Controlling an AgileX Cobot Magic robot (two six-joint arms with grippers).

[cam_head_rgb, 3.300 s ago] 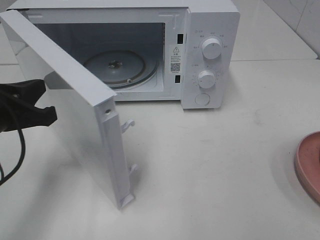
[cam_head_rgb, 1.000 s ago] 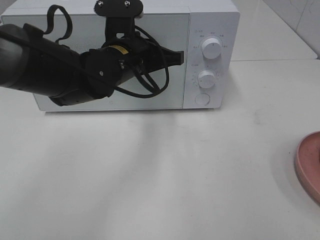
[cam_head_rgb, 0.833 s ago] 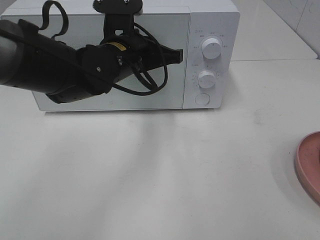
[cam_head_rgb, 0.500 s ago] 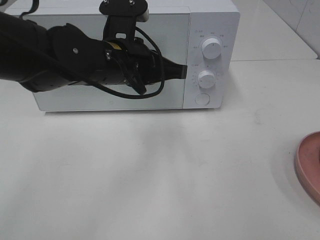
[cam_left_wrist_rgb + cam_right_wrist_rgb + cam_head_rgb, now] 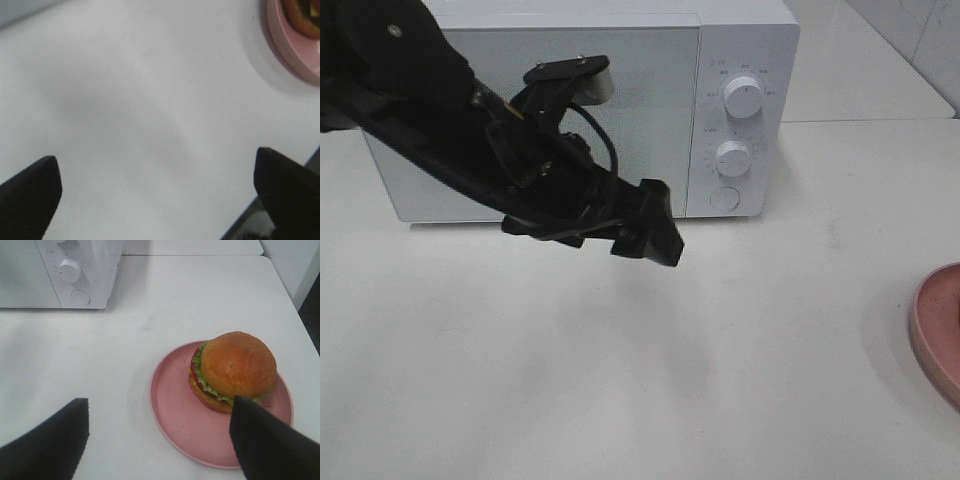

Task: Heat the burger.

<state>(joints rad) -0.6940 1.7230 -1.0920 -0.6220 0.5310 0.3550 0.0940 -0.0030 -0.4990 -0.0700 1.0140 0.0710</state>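
Observation:
The burger, with a tan bun and a green lettuce edge, sits on the pink plate on the white table. My right gripper hovers open over the plate's near side, apart from the burger. The white microwave stands at the back with its door shut. My left gripper hangs above the table in front of the door. The left wrist view shows my left gripper open and empty. Only an edge of the burger shows there. The exterior high view does not show the burger.
Two knobs and a round button sit on the microwave's right panel. The pink plate lies at the table's right edge. The left arm crosses in front of the microwave door.
The microwave door, open a few seconds ago, is now shut. My left gripper has pulled away from the door, down and toward the front, and has opened.

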